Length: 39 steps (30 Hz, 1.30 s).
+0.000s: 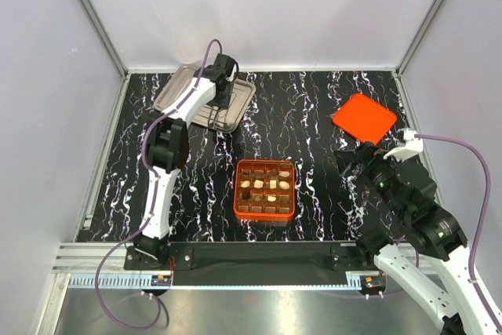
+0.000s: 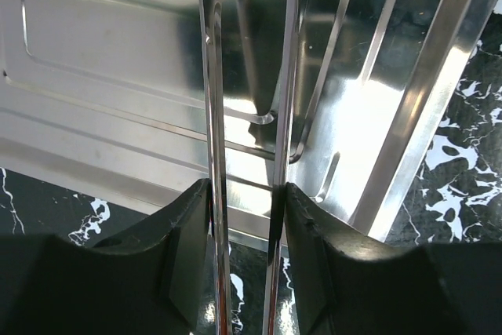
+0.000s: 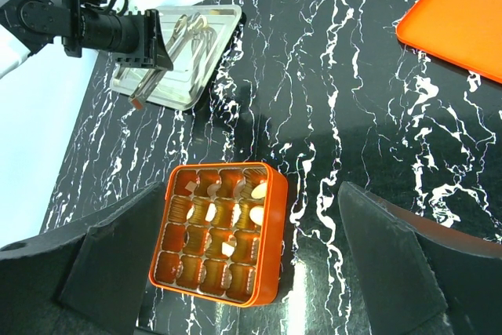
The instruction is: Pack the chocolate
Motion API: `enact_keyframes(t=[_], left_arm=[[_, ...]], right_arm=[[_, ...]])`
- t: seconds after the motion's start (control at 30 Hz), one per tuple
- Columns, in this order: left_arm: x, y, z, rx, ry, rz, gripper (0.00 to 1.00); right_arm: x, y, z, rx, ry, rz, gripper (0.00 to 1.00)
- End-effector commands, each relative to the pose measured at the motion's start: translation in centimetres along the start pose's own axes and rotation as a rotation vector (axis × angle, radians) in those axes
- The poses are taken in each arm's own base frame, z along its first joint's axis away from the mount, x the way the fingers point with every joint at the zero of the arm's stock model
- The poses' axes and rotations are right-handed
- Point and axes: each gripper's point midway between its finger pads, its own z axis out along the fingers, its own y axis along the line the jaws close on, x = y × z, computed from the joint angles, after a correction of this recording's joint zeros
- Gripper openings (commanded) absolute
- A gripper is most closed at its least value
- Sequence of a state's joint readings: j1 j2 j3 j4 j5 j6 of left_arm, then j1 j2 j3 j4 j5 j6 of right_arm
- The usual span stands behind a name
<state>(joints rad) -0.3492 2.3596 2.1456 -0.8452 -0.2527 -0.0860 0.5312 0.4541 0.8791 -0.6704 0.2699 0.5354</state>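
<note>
Left gripper [image 2: 245,194] clamped on metal tongs [image 2: 216,115] over steel tray [image 2: 94,100], far left; pieces likely too small for your bare fingers. Right gripper [image 3: 251,194] spread wide, empty. Chocolate [image 1: 272,184] sits in orange box [image 1: 265,212] cells, table centre; lid [image 1: 364,118] aside.

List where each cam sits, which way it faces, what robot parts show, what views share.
Top external: above and behind the bases, looking down at the table; left arm, right arm show.
Left wrist: behind the left hand, looking past it onto the metal tray; both fingers show, gripping tongs.
Right wrist: behind the open right hand, looking down on the orange box; both fingers show.
Shared: top and right wrist both see box, tray, orange lid.
</note>
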Motion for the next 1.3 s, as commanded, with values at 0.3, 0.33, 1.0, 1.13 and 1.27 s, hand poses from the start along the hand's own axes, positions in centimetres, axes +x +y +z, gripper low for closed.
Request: enact_keyframes(t=[0.3,0.33,1.0,1.13,1.27], left_arm=[[-3.2,0.8,-2.9,-0.022,-0.099,0.016,0.47],[-3.3,0.8,-2.8,-0.024,-0.100,0.019,0.47],[-2.7,0.6,0.3,-0.048,-0.072,0.054,0.48],[-2.6,0.4,0.7,-0.047,-0.068,0.058,0.48],[-2.4,0.4,1.0,-0.045,-0.065,0.056,0.47]], right_arm=[[-1.5,0.6,-0.7,-0.024,-0.050,0.010,1.00],[-1.4,0.6,-0.7,-0.024,-0.050,0.010,1.00],[-1.3,0.1,-0.5,-0.007,-0.054,-0.004,1.00],[-1.2,0.1,-0.4,-0.006,-0.057,-0.005,1.00],[-1.2,-0.1,-0.3,0.000,-0.057,-0.007,1.00]])
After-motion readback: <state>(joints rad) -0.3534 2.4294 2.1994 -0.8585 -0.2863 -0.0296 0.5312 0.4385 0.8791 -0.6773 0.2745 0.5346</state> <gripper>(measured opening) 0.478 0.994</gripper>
